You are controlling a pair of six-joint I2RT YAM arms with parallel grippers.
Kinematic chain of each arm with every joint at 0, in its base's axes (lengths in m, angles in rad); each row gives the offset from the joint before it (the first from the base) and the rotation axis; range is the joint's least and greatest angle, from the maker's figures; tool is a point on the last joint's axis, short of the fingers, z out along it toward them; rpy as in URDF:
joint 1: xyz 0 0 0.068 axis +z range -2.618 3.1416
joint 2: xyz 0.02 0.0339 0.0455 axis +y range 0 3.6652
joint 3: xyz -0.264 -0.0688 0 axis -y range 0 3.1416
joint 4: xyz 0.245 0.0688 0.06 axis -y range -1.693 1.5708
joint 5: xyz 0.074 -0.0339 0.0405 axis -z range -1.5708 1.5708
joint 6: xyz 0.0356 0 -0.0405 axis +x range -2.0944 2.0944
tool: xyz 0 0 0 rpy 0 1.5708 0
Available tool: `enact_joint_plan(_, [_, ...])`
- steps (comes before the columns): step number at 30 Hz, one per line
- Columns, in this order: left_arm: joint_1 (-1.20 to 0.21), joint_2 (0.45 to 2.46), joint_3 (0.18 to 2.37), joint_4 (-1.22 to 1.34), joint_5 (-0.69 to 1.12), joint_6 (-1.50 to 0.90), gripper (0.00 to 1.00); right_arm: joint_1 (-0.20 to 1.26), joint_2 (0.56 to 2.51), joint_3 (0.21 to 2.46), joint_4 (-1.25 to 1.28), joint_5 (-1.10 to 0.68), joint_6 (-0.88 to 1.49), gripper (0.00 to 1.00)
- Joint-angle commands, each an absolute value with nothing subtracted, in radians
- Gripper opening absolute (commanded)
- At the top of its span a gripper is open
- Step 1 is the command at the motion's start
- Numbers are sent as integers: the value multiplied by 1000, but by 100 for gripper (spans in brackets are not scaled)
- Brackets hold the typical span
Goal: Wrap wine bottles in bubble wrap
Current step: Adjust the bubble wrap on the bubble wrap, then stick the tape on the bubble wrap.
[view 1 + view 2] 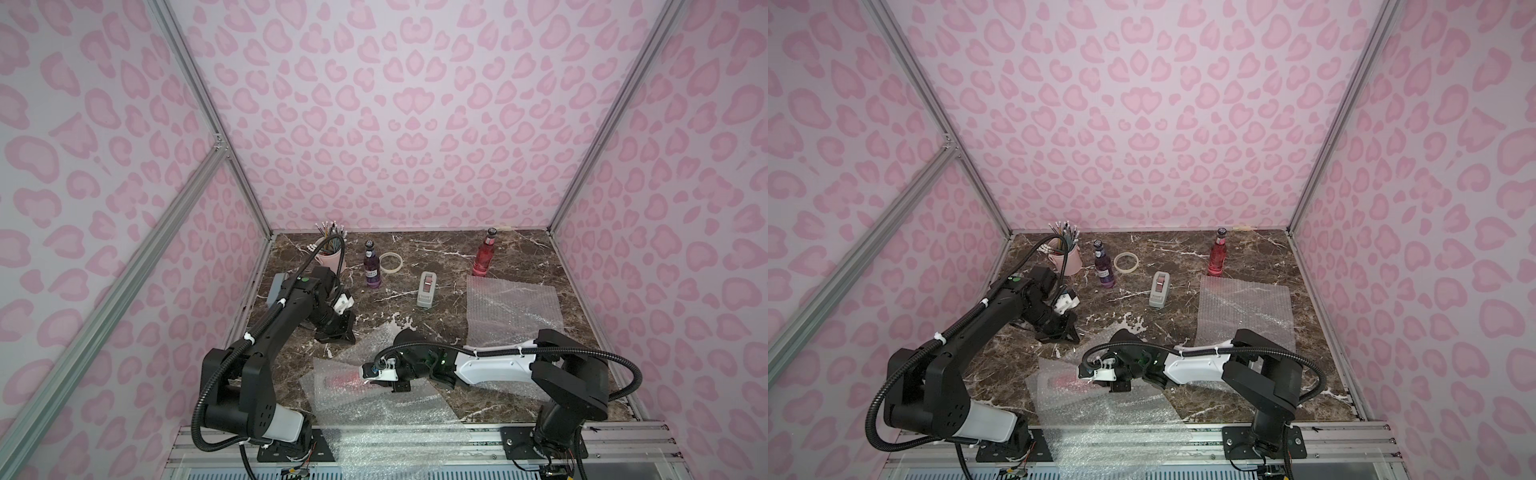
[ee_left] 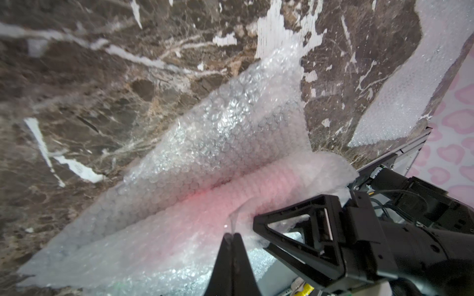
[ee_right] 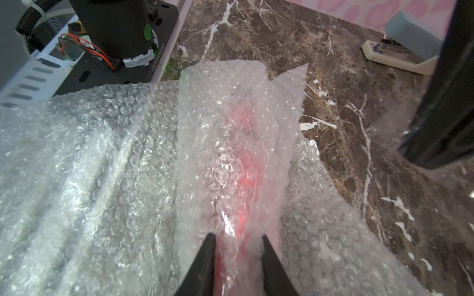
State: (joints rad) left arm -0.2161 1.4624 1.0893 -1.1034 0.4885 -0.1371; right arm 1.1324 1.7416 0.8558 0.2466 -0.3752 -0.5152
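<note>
Near the front edge of the worktop (image 1: 436, 249): wrapped pink-red bottle (image 3: 241, 166), right gripper at the wrap.

Lying on its side, the wrapped pink-red bottle shows only as a red blur through the bubble wrap sheet (image 2: 218, 128) folded over it. The right gripper (image 3: 237, 234) has its jaws narrow, pressed against both sides of the roll at one end. The left gripper (image 2: 232, 234) is closed on a small piece of clear tape. Toward the rear edge stands a purple bottle (image 1: 372, 266); its white label (image 1: 372, 275) is too small to read. Near the rear right corner stands a second pink-red bottle (image 1: 484, 255), with no legible wording. A flat bubble wrap sheet (image 1: 511, 303) lies by the right edge in both top views.
</note>
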Motion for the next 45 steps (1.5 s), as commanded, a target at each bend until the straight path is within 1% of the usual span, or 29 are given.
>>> enact_joint_plan(1, [-217, 1434, 1053, -1142, 531, -187, 3, 1148, 1753, 822, 175, -200, -549, 28])
enact_joint_plan(5, [-229, 1378, 976, -1118, 561, -264, 2, 1161, 1737, 788, 205, -179, -549, 28])
enact_joint_plan(10, [-246, 1337, 927, -1114, 545, -325, 2, 1176, 1731, 763, 228, -165, -551, 28])
enact_joint_plan(14, [-254, 1309, 892, -1045, 590, -390, 2, 1181, 1733, 763, 230, -171, -548, 28])
enact_joint_plan(16, [-264, 1303, 882, -1025, 579, -418, 2, 1183, 1736, 762, 233, -173, -542, 28])
enact_joint_plan(23, [-288, 1305, 834, -990, 561, -467, 2, 1187, 1735, 754, 238, -171, -538, 27])
enact_joint_plan(34, [-313, 1236, 764, -1001, 532, -539, 2, 1190, 1744, 741, 251, -153, -531, 27])
enact_joint_plan(39, [-316, 1231, 720, -958, 562, -570, 2, 1190, 1738, 735, 252, -156, -527, 27])
enact_joint_plan(45, [-318, 1228, 710, -963, 551, -576, 2, 1190, 1735, 729, 253, -159, -525, 27])
